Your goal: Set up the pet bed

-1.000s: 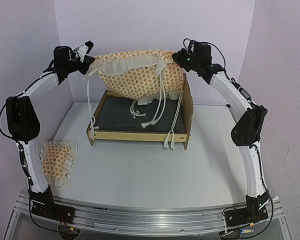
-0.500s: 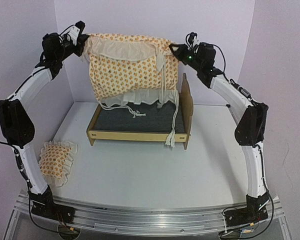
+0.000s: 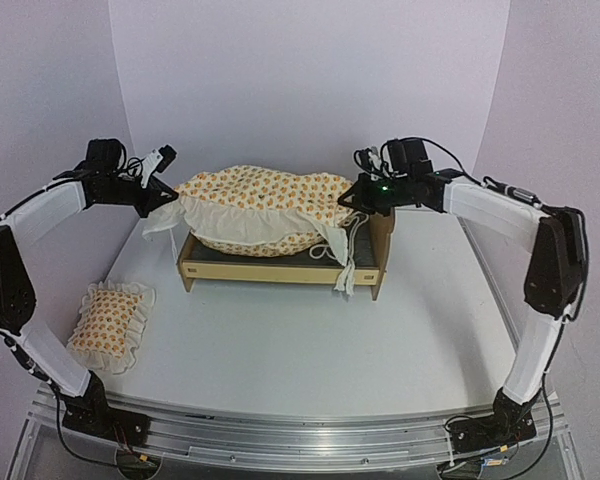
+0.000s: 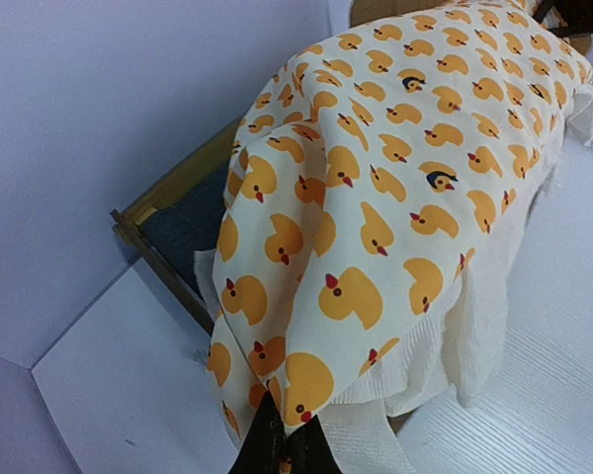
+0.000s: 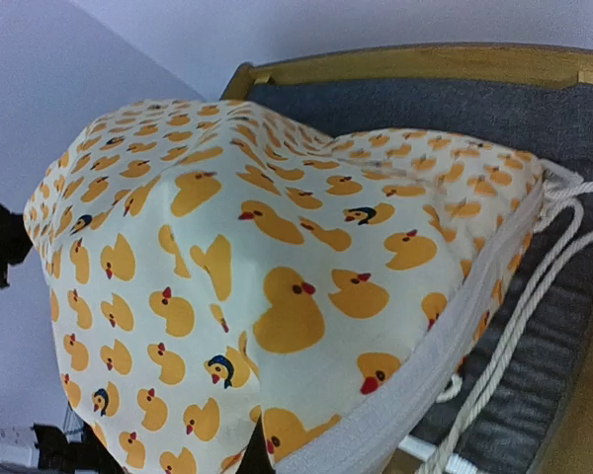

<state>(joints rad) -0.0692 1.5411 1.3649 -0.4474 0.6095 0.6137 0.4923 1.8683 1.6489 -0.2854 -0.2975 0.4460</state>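
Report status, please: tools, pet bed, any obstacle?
Left tool and right tool shut on the cushion, one at each end. Cushion spread low over the pet bed. The pillow lies apart, front left; nothing in the way.

No writing, label, brand, number or sign is legible in any view: the pet bed (image 3: 280,271) shows plain wood, the cushion (image 3: 255,195) only printed ducks.

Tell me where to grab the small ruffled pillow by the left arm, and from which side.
Probably the ruffle on the side facing the table's middle, pinched from above. The pillow lies flat, so its plump centre gives fingers little; the thin frill sticks out there, and the left arm crowds the other side.
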